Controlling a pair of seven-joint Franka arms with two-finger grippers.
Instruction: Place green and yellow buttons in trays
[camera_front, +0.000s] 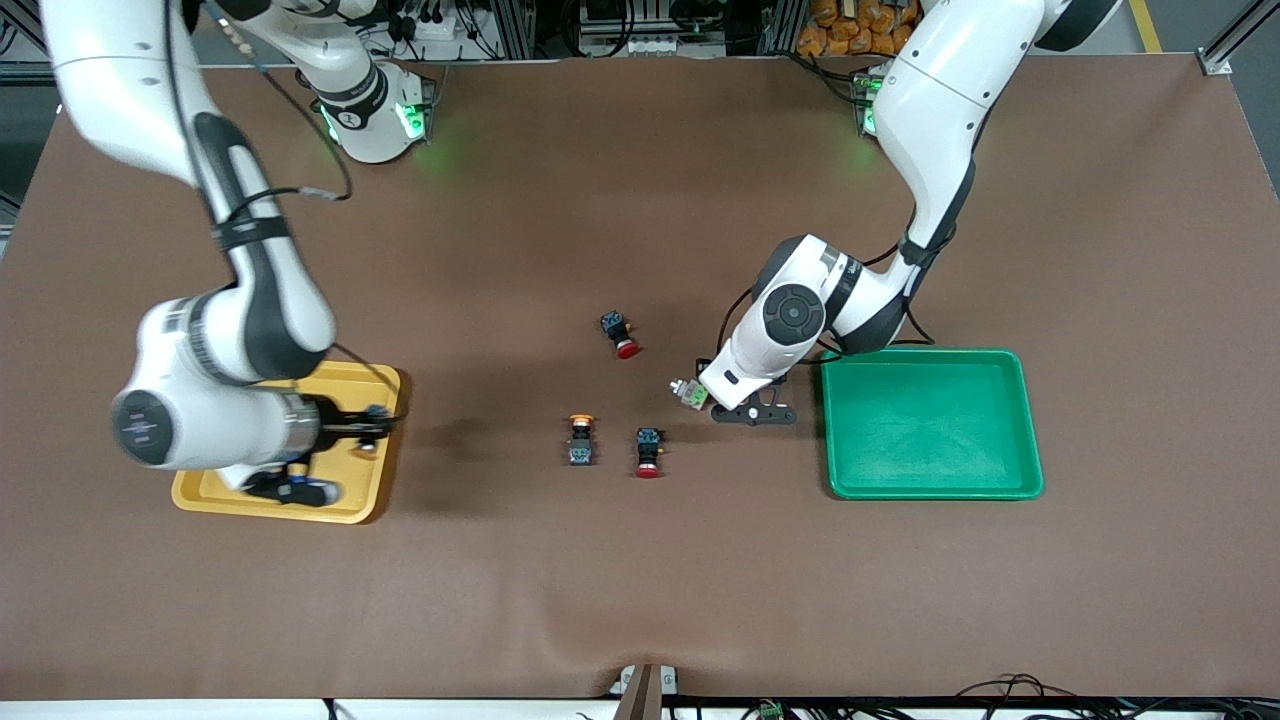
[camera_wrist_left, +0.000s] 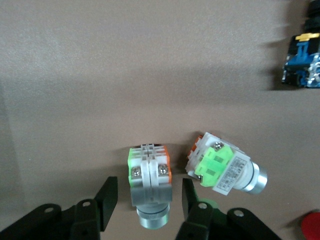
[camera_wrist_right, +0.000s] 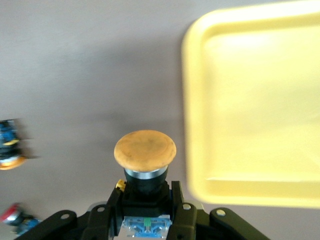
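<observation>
My left gripper (camera_wrist_left: 147, 200) is open, low over the mat beside the green tray (camera_front: 830, 430). Its fingers straddle a pale grey-white button (camera_wrist_left: 150, 177) without touching it. A second pale button with a green part (camera_wrist_left: 225, 170) lies close beside it and shows in the front view (camera_front: 690, 392). My right gripper (camera_wrist_right: 144, 200) is shut on a black-bodied button with an orange-yellow cap (camera_wrist_right: 145, 150). It holds the button in the air at the yellow tray's (camera_wrist_right: 250, 125) rim. Another yellow-capped button (camera_front: 581, 438) lies mid-table.
Two black switches with red caps lie mid-table, one (camera_front: 620, 333) farther from the front camera and one (camera_front: 649, 452) beside the loose yellow button. The yellow tray (camera_front: 350, 515) is at the right arm's end. The green tray is at the left arm's end.
</observation>
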